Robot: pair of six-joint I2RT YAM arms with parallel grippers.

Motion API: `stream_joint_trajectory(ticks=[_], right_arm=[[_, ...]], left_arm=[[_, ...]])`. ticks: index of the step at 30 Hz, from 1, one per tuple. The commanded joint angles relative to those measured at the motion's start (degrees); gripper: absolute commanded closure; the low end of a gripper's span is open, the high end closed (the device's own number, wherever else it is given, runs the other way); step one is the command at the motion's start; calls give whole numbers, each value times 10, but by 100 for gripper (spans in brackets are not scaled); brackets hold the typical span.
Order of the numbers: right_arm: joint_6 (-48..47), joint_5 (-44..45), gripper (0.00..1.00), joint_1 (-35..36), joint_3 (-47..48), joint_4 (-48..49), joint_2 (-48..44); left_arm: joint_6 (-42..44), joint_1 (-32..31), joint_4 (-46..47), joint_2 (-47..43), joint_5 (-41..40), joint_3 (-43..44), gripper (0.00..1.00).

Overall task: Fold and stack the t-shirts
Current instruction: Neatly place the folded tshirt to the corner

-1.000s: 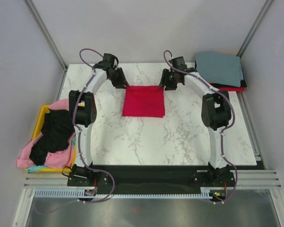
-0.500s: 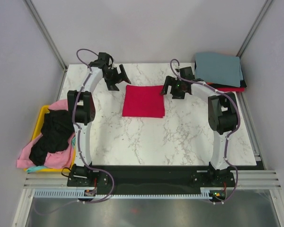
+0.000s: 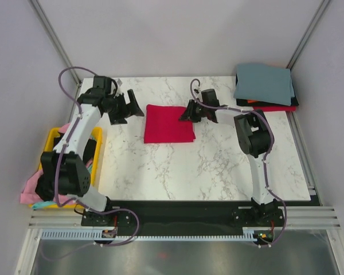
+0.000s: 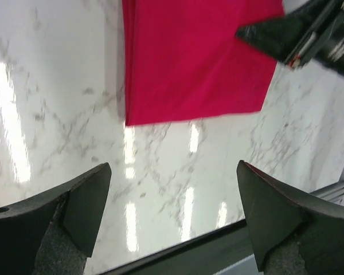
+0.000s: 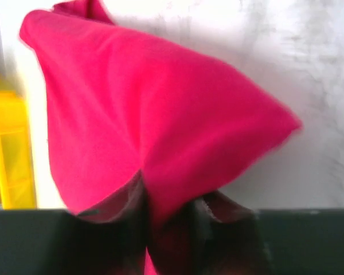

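Note:
A crimson-red t-shirt (image 3: 168, 122), folded into a rectangle, lies on the marble table (image 3: 218, 166) at mid-back. My right gripper (image 3: 185, 112) is at its right edge, shut on a pinch of the red cloth (image 5: 160, 132), which bulges up between the fingers. My left gripper (image 3: 133, 109) is open and empty, just left of the shirt; the red shirt (image 4: 195, 57) fills the top of the left wrist view. A folded grey-blue t-shirt (image 3: 264, 83) lies on a stack at the back right, over a red one (image 3: 278, 106).
A yellow bin (image 3: 51, 143) off the table's left edge holds black (image 3: 66, 163), pink (image 3: 28, 186) and teal cloth. Grey walls close in the back and sides. The black rail (image 3: 183, 215) with the arm bases runs along the near edge.
My left arm has swung out to the left, away from the shirt's back-left corner. My right gripper has come down onto the shirt's right edge and shut on it.

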Motion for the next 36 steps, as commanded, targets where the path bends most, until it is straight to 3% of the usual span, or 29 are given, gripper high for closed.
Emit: stream_joint_trajectory(ticks=[1, 2, 3, 5, 8, 11, 17, 28, 36], right_arm=[[51, -46, 87, 3, -22, 53, 56], [53, -53, 99, 2, -21, 61, 57], [50, -55, 100, -4, -12, 60, 58], [25, -48, 100, -11, 7, 32, 44], [-63, 0, 100, -32, 77, -101, 13], [-144, 34, 100, -56, 175, -246, -10], [-281, 97, 100, -106, 336, -417, -12], [-372, 199, 100, -199, 451, -459, -17], [-382, 177, 100, -244, 566, -454, -6]], left_arm=[[51, -1, 7, -111, -9, -111, 2], [59, 0, 17, -137, 1, -140, 2], [59, -1, 21, -187, 4, -189, 1], [41, -1, 32, -228, 4, -233, 1], [32, -1, 38, -297, -6, -309, 1], [38, -1, 40, -348, -22, -338, 1], [27, -1, 68, -419, -43, -368, 1], [23, -1, 76, -416, -51, -375, 1], [23, -1, 80, -396, -41, -379, 1]])
